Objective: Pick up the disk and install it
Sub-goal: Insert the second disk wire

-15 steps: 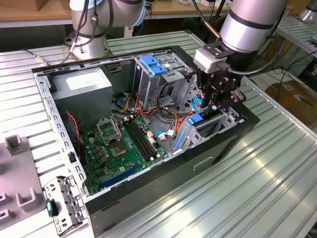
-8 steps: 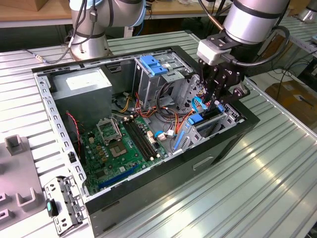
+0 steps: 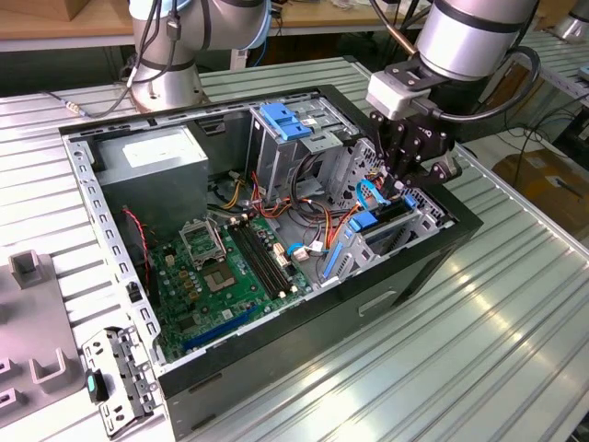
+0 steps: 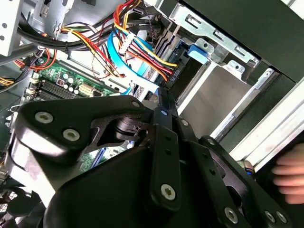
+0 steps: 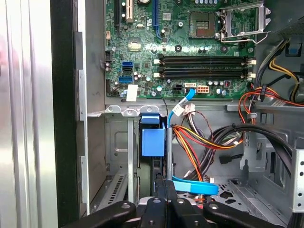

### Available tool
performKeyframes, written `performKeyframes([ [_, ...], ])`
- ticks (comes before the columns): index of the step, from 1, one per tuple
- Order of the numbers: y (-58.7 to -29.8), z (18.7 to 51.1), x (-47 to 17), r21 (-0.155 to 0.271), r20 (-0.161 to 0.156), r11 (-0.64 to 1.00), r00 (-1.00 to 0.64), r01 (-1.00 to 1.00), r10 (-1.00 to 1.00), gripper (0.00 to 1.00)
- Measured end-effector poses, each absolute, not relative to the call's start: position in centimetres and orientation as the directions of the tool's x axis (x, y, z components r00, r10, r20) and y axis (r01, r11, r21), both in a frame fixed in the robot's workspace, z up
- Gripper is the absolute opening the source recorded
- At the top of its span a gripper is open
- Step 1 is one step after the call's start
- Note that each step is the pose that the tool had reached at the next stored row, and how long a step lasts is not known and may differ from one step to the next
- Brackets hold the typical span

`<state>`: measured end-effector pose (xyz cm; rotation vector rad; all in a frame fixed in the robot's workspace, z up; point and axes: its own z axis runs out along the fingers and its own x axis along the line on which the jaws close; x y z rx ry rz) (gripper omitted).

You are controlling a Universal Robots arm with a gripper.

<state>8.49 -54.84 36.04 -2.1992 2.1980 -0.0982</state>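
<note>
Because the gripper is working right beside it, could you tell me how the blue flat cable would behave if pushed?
The blue flat cable is probably floppy, since it is thin and hangs in a loose curve. It looks light, so a nudge would likely shift it. It lies against the coloured wires and might drag on them.

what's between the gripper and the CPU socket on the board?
In the first wrist view, from the gripper toward the CPU socket: a blue flat cable, the bundle of coloured power wires, then the RAM slots.
</note>
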Motion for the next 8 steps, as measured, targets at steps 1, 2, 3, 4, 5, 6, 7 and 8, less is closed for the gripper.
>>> performKeyframes([
  [1, -54.84, 36.05, 8.49, -0.066, 0.023, -0.001, 0.0, -0.998, -1.0, 0.11],
  [2, -54.84, 36.05, 8.49, -0.066, 0.023, -0.001, 0.0, -0.998, -1.0, 0.11],
  [3, -54.84, 36.06, 8.49, -0.066, 0.023, -0.001, 0.0, -0.998, -1.0, 0.11],
  [4, -54.84, 36.07, 8.49, -0.066, 0.023, -0.001, 0.0, -0.998, -1.0, 0.11],
  [5, -54.84, 36.1, 8.49, -0.066, 0.023, -0.001, 0.0, -0.998, -1.0, 0.11],
  [6, -54.84, 36.16, 8.49, -0.066, 0.023, -0.001, 0.0, -0.998, -1.0, 0.11],
  [7, -54.84, 36.16, 8.49, -0.066, 0.023, -0.001, 0.0, -0.998, -1.0, 0.11],
  [8, -54.84, 36.17, 8.49, -0.066, 0.023, -0.001, 0.0, -0.998, -1.0, 0.11],
])
